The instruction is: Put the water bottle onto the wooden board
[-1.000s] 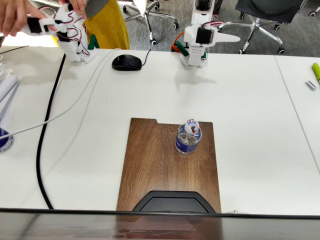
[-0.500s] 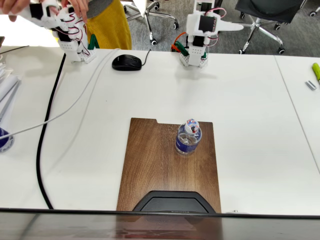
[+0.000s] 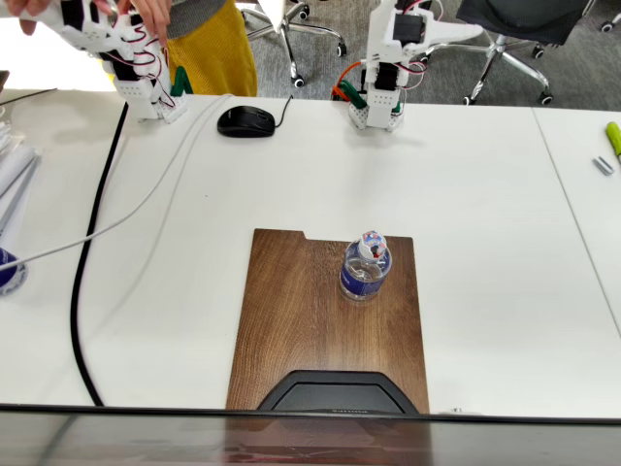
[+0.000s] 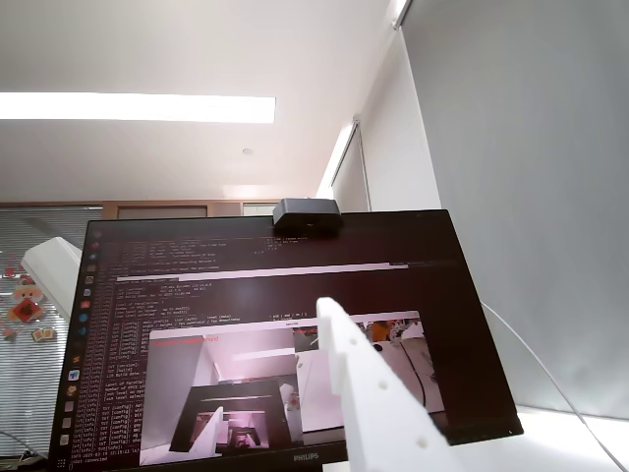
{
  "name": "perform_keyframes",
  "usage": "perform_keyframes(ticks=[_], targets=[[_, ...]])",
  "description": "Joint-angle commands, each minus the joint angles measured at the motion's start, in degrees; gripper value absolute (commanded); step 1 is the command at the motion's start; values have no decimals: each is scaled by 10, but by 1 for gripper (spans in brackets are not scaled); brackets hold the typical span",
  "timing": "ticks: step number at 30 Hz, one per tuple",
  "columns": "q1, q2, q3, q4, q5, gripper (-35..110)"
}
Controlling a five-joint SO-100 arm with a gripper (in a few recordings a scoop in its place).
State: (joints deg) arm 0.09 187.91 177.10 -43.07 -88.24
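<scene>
Water bottle [image 3: 366, 269] upright on the wooden board [image 3: 310, 320] (fingers [image 4: 378, 393] empty, opening unclear).

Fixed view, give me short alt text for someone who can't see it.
A small water bottle stands upright on the right part of a dark wooden board on a white table. The white robot arm is folded up at the table's far edge, well away from the bottle, beside a black mouse.

Bottle [image 3: 366, 269] upright on board [image 3: 301, 320], right of centre frame; mouse [image 3: 246, 121] upper left on worktop [image 3: 485, 214].
</scene>
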Motion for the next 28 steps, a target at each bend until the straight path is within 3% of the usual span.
perform_keyframes(ticks=[1, 9, 17, 28], targets=[[-18, 11, 8, -9, -5, 78], [-26, 11, 8, -9, -10, 53], [-33, 11, 8, -8, -44, 1], [-35, 11, 9, -5, -44, 0]])
